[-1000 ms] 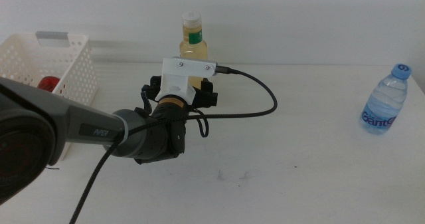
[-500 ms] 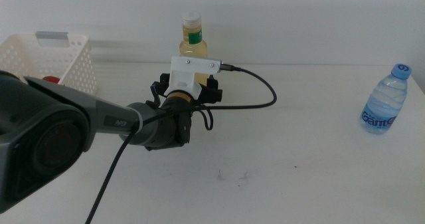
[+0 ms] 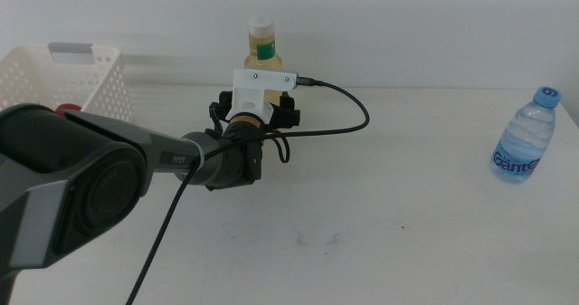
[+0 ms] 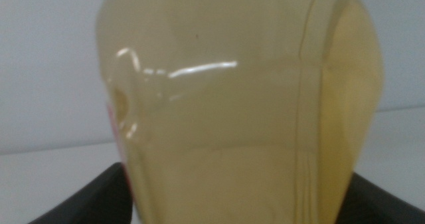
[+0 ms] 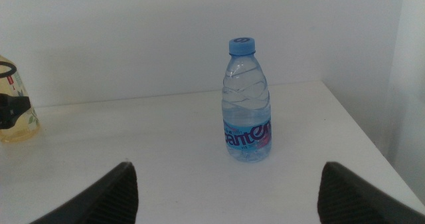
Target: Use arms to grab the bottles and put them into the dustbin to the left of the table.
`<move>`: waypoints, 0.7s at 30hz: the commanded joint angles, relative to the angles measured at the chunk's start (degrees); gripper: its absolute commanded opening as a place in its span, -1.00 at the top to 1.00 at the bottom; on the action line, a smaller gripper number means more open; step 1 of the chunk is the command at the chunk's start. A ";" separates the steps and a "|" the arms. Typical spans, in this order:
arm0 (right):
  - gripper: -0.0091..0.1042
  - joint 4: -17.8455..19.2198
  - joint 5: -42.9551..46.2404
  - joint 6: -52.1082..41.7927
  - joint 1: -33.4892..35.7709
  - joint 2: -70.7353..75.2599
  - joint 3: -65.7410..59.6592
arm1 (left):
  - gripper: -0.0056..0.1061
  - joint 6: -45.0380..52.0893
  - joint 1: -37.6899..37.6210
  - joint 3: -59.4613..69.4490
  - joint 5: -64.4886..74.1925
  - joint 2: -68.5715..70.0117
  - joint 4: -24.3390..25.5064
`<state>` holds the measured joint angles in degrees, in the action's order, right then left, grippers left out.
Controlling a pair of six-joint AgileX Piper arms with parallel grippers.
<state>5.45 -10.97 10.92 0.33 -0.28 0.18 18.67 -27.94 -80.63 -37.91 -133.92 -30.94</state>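
The clear plastic bottle of yellow liquid with a white cap [image 3: 261, 52] stands upright at the far edge of the wide white bench [image 3: 398, 205], directly ahead of the left arm's black fingers [image 3: 254, 117]. In the left wrist view the bottle's yellow body [image 4: 239, 104] fills nearly the whole picture and sits between the two dark fingers [image 4: 80, 201], which stand wide apart, one on each side of it; whether they touch its wall cannot be told. Behind the fingers come the white blocky bracket [image 3: 262, 86], a brass-coloured ring [image 3: 245, 120] and the thick black left arm [image 3: 136, 160], with a black cable [image 3: 348, 115] looping off toward the side away from the basket. Well apart from these fingers, near the opposite end of the bench, stands the small clear water bottle with a blue cap and blue label [image 3: 524, 136], upright. The right wrist view shows this water bottle [image 5: 247, 104] ahead of the right gripper [image 5: 226, 191], midway between its two dark fingers [image 5: 109, 191], which are spread wide and hold nothing. On the far side of the left fingers from the water bottle sits the white perforated plastic basket with a grey handle bar [image 3: 81, 83]; a red object [image 3: 67, 109] shows inside it, too hidden to identify further.
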 commanded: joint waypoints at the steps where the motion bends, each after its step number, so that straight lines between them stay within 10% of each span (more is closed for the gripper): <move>1: -0.73 0.22 0.63 -0.22 -0.29 0.28 -0.18 | -0.75 -0.52 0.46 -1.55 -0.39 -0.67 0.75; 12: -0.73 0.22 0.63 -0.22 -0.29 0.28 -0.18 | -0.65 -0.93 1.43 -8.46 0.67 -5.69 1.72; 21: -0.73 0.22 0.63 -0.22 -0.29 0.28 -0.18 | 0.74 8.99 1.67 3.53 9.45 8.89 -3.50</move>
<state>5.45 -10.97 10.92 0.33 -0.28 0.18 23.54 -26.49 -79.55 -27.20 -130.50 -33.08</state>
